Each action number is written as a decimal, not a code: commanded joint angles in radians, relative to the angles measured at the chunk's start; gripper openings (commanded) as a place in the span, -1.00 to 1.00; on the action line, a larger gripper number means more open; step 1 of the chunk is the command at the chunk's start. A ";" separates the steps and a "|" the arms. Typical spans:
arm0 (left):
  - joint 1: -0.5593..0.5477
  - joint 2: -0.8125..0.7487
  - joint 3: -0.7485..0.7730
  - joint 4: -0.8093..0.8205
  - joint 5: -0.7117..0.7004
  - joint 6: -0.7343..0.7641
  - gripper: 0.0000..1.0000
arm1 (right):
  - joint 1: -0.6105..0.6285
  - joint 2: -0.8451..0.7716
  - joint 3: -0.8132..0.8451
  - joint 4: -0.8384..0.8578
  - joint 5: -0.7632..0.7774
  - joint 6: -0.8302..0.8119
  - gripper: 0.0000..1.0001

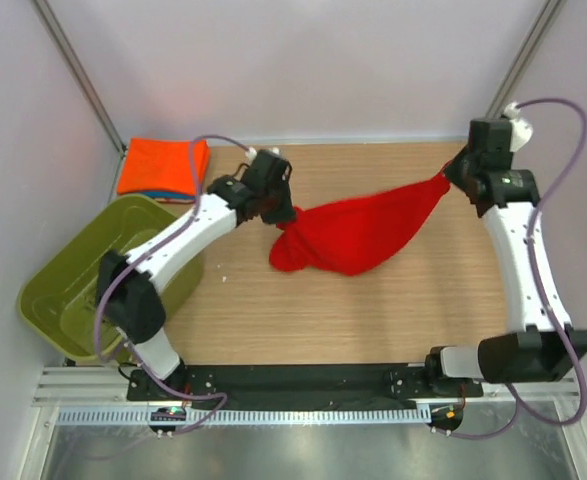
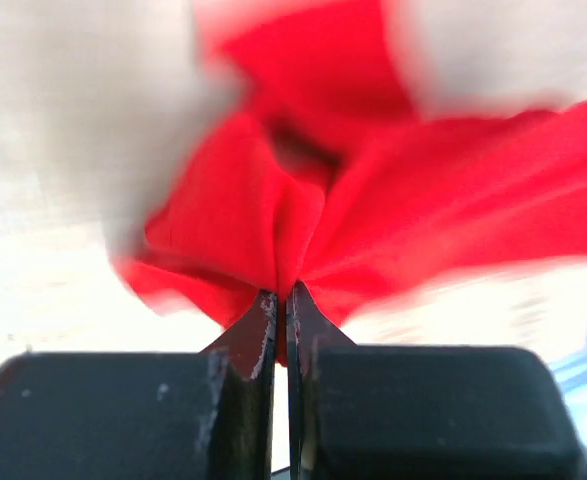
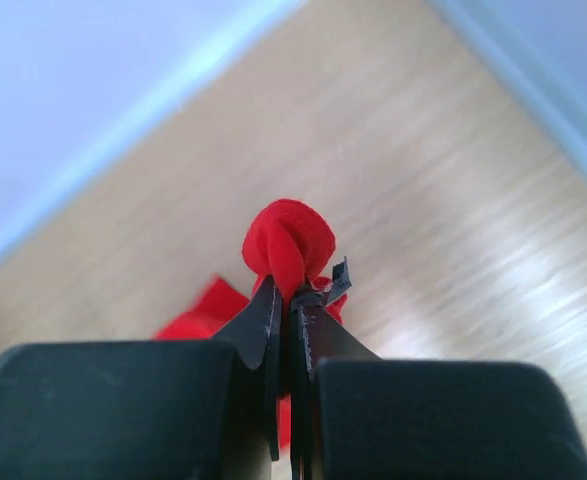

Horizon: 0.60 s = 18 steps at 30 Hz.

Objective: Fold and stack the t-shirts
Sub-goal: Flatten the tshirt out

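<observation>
Left hand (image 1: 281, 215) pinched shut on the red t-shirt (image 1: 368, 235) at its 9 o'clock end, right hand (image 1: 451, 178) likewise at 2 o'clock. Cloth hangs bunched mid-worktop (image 1: 373, 320). Tension evenly, lay flat, then fold. The stack looks to be the orange t-shirt (image 1: 161, 163) at 10 o'clock.

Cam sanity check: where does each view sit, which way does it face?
Top external: above and behind the robot, looking down at the table; left arm, right arm visible, red t-shirt strung between them.
Left wrist: on left arm, looking past the left gripper, shut on the t-shirt.
Right wrist: on right arm, looking past the right gripper, shut on bunched cloth.
Shared: all three show the red t-shirt.
</observation>
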 commanded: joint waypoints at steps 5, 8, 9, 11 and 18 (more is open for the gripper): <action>-0.035 -0.290 0.207 -0.261 -0.168 -0.021 -1.00 | 0.000 -0.191 0.225 -0.377 0.255 -0.186 -0.98; -0.061 -0.356 0.109 -0.260 -0.159 -0.059 -0.99 | 0.000 -0.253 0.189 -0.425 0.283 -0.170 -0.98; -0.071 -0.375 0.074 -0.241 -0.156 -0.064 -1.00 | 0.000 -0.268 0.172 -0.425 0.276 -0.157 -0.98; -0.094 -0.424 -0.076 -0.209 -0.115 -0.075 -0.99 | 0.002 -0.308 0.057 -0.402 0.227 -0.131 -0.98; -0.164 -0.525 -0.548 -0.076 -0.035 -0.150 -0.53 | 0.000 -0.497 -0.514 -0.276 -0.110 -0.012 -0.66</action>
